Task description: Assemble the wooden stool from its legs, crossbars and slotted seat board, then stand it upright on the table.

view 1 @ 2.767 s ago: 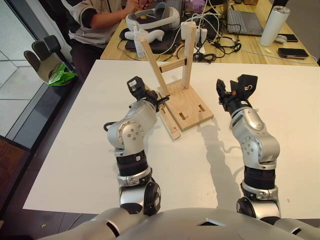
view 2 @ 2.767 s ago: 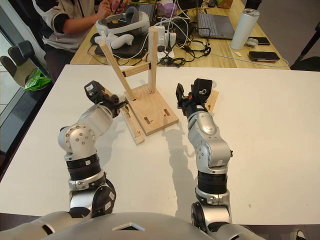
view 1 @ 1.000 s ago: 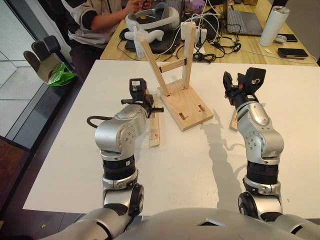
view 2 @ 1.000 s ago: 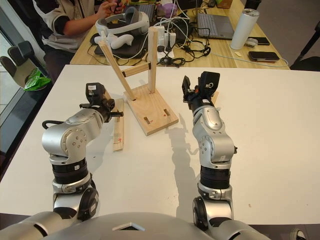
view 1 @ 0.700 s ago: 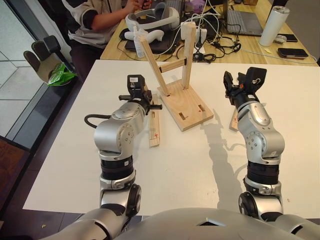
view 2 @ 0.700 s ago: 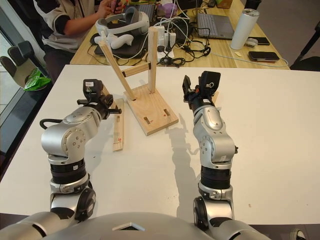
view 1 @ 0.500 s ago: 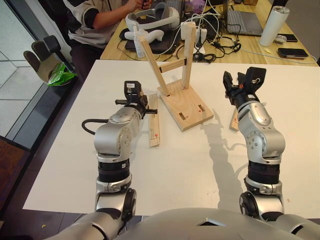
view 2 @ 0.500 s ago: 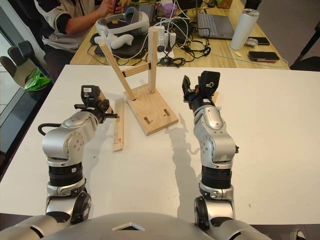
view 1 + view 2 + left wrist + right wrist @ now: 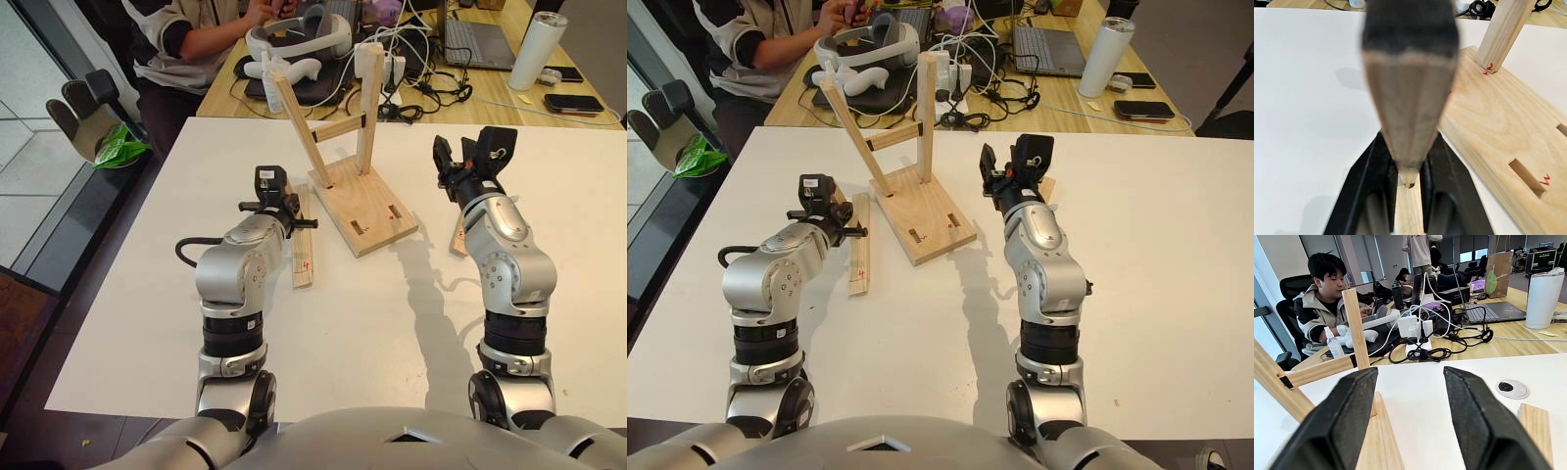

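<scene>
The slotted seat board (image 9: pixel 367 206) lies flat on the white table (image 9: pixel 127 323) with two legs (image 9: pixel 369 98) standing in it, tied by a crossbar (image 9: pixel 338 127); two slots (image 9: pixel 394 211) are unfilled. Just left of it lies a loose leg (image 9: pixel 303 257), and the left gripper (image 9: pixel 289 211) is clamped on it. The right gripper (image 9: pixel 1410 377), fingers spread, hovers near another piece (image 9: pixel 458 235). To seat this leg well, I'd lift it upright, match its tenon to a free slot and press squarely.
</scene>
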### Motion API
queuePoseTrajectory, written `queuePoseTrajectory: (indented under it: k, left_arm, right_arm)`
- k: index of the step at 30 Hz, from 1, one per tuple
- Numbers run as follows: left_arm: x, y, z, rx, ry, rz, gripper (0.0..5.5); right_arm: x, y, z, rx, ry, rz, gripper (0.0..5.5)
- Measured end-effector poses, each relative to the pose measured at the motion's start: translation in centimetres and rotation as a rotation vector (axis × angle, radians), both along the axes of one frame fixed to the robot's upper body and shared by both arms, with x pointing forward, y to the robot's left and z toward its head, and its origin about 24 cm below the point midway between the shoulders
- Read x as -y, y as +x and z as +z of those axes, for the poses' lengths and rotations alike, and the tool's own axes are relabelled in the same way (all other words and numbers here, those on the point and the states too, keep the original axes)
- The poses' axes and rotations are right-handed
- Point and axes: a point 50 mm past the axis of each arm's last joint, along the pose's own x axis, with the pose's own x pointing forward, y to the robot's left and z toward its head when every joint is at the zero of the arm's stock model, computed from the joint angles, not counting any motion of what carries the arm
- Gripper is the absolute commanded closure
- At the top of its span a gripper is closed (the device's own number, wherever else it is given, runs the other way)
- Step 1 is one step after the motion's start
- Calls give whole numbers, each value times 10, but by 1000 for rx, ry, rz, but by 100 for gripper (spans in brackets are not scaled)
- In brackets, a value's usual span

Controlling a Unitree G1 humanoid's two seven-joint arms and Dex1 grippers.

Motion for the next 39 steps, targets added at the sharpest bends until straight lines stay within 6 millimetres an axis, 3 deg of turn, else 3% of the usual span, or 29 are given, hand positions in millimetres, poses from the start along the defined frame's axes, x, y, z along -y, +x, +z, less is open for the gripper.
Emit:
queuePoseTrajectory:
  k: [10,21,29,39]
  left_arm:
    - [3,0,-3,-7,1,-10,509]
    - [12,-1,-3,-18,-47,153,509]
    - [23,-1,-3,-27,-3,54,509]
    - [11,25,-1,-47,42,6,509]
  right_arm:
    - [-2,0,-1,0,2,1,300]
    - [-3,1,-1,0,12,-8,300]
    - [-7,0,-1,5,32,-18,300]
    - [-6,0,0,19,47,-48,300]
